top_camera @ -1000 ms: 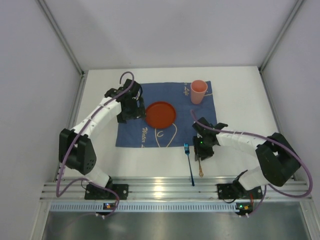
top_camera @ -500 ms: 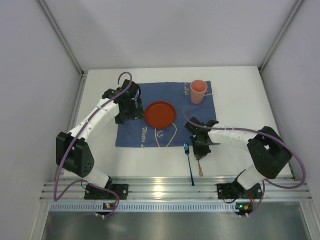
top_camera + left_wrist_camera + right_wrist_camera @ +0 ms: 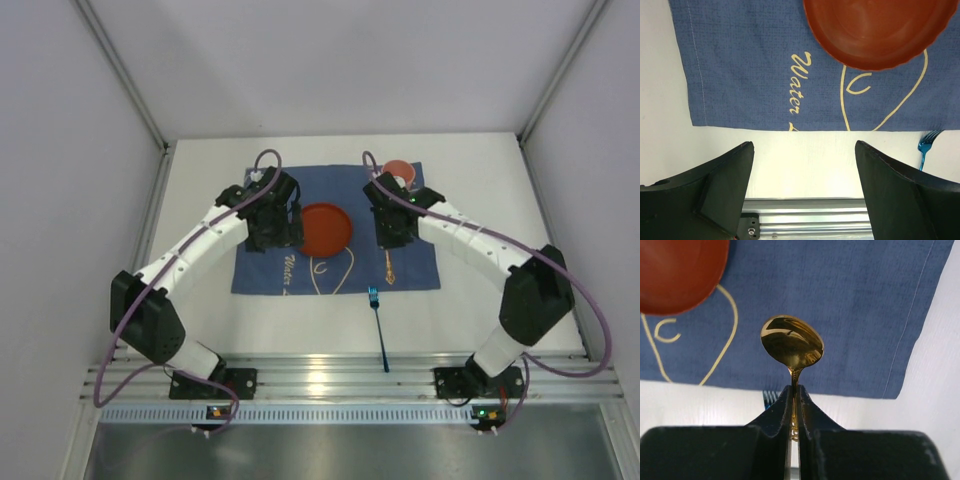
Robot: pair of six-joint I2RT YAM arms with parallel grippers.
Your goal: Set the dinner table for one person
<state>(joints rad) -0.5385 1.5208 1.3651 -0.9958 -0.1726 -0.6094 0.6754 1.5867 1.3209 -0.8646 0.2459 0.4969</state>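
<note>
Pinching the spoon (image 3: 792, 347) at its thin neck in my right jaws: probably light, stiff, slippery; my left jaws spread, empty.

1. The top camera hangs high at the near side, looking down and forward across the whole dinner table (image 3: 480, 165).
2. The left wrist camera looks down past the left gripper (image 3: 802, 145) onto the blue cloth (image 3: 750, 65), with the scene's near side at the bottom of its view.
3. The right wrist camera faces the same way, with the right gripper (image 3: 795, 388) and golden spoon (image 3: 792, 346) close before it.
4. All three views share the cloth's near hem, the red plate (image 3: 880, 30) and the blue fork (image 3: 926, 147).
</note>
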